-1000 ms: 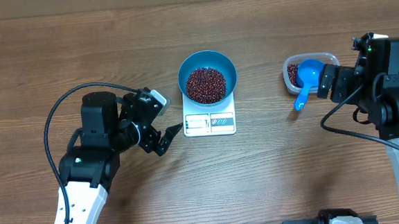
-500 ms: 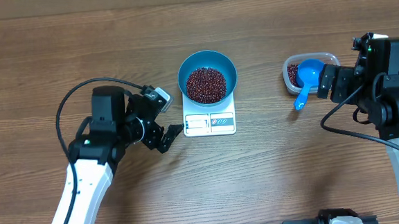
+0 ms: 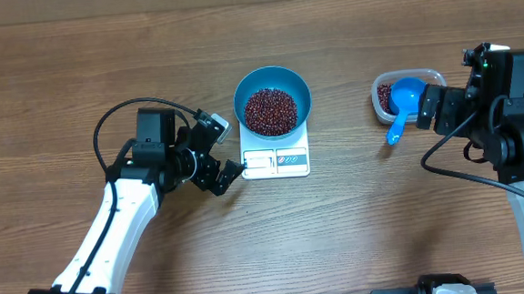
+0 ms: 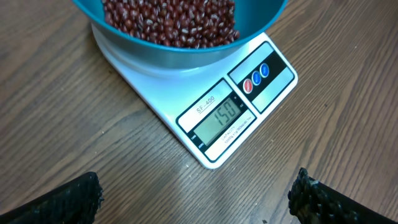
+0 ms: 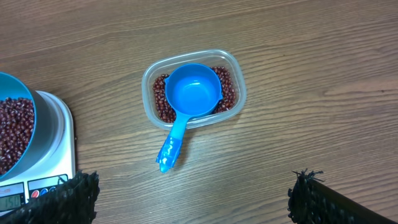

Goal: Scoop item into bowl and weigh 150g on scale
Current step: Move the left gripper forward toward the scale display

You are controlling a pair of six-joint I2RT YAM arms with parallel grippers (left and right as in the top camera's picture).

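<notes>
Leftmost, at the left tool (image 3: 226, 177): spread wide, pinching nothing, tips low over the tabletop (image 3: 147, 63) just beside the front left corner of the scale (image 3: 277, 162). Probably brought there to put the wrist camera on the display, reading 150 in that view. Lowered since 1 second ago, from higher up by the scale's edge.

Next along, on the scale's plate, the bowl (image 3: 270, 77), upright, with the beans (image 3: 271, 111) heaped inside. Set there to weigh the load, and by that reading likely on target. No change in either over that second.

Further right, the clear tub (image 3: 429, 73) of leftover beans, with the blue scoop (image 3: 406, 94) resting cup-up in it, handle poking out over the rim. Put down, seemingly, with scooping over.

Rightmost, the right tool (image 3: 425, 108): spread wide too, empty, held high near the tub. Same place as before.
</notes>
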